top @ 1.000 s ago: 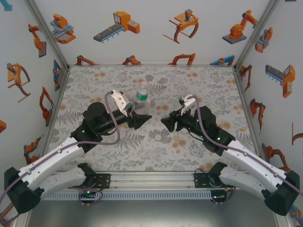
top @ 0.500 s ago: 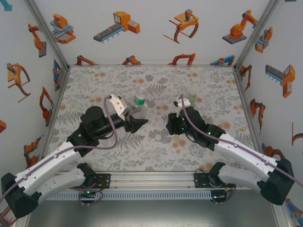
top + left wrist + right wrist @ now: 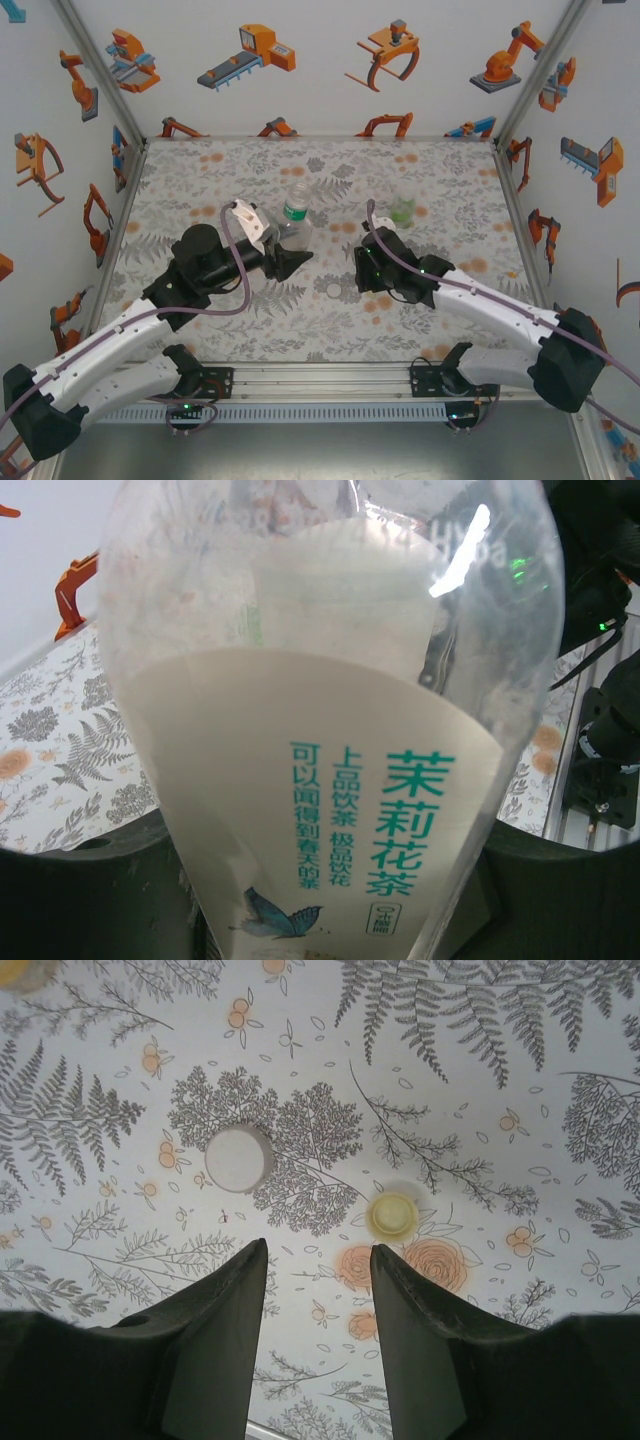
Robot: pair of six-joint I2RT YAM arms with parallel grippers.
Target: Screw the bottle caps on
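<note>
Between the left fingers (image 3: 292, 256) the clear bottle (image 3: 330, 780) is clamped steady for capping; parted, empty right fingers (image 3: 362, 270) hover just short of the white cap (image 3: 239, 1158).

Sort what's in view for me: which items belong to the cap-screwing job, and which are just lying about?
Job:
- clear bottle, held in the left gripper
- green bottle
- white cap and yellow cap, loose on the table by the open right gripper

Not the job:
- floral table cover
- robot-picture walls
</note>
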